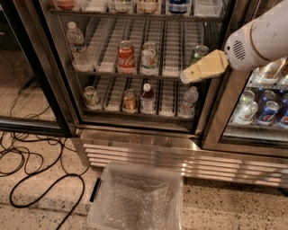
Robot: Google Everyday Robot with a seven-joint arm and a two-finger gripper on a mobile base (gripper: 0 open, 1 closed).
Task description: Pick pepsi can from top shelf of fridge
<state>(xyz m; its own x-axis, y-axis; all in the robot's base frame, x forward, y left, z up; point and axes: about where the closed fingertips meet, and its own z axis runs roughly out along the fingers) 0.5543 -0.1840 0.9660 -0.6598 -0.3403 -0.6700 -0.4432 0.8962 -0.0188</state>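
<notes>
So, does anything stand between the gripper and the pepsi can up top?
Nothing visible does. The gripper hangs before the middle rack's green can; the pepsi can, cut off at the picture's top edge on the top shelf, stands at the open front.
</notes>
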